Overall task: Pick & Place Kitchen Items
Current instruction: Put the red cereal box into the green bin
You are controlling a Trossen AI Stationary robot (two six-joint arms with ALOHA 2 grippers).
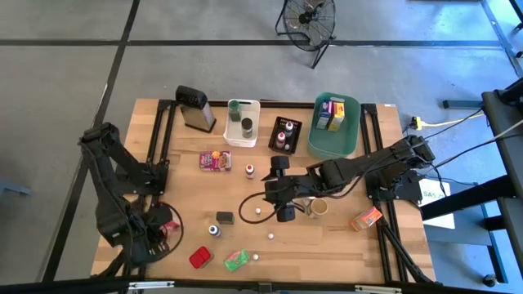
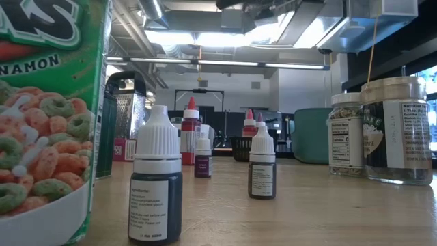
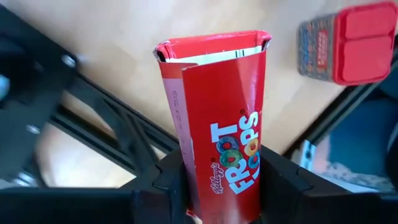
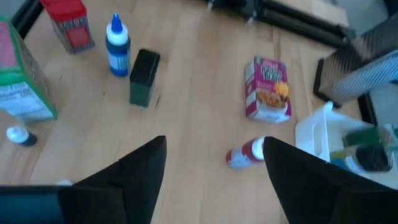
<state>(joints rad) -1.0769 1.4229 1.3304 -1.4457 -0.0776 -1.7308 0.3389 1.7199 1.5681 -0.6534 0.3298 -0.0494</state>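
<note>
**Op:** Left wrist view has it plain: a red cereal box (image 3: 221, 124) sits pinched between the left gripper's (image 3: 221, 186) fingers, top flap up, held low on its body. I read that arm as moving at the table's (image 1: 327, 245) near-left corner, box lifted off the wood.

**Spotter:** How will it handle?

**Op:** I'd guess light and thin-walled. The card should buckle if I squeeze hard, and the glossy print may slide. Across the narrow faces, as it is gripped, looks right to me.

**Spotter:** And the right arm?

**Op:** Right gripper (image 4: 214, 168) hangs over mid-table with fingers spread and nothing between them. Just ahead of it stands a small red-capped bottle (image 4: 245, 152); round and small, so I expect it to roll if tipped. I'd close across its body, not the cap.

**Spotter:** Anything else near?

**Op:** A pink packet (image 4: 267, 87) lies beyond the bottle, and a dark tin (image 4: 144, 76) with a blue-capped bottle (image 4: 117, 43) off to one side. The white bin (image 1: 243, 122) and teal bin (image 1: 335, 140) wait at the far edge.
</note>
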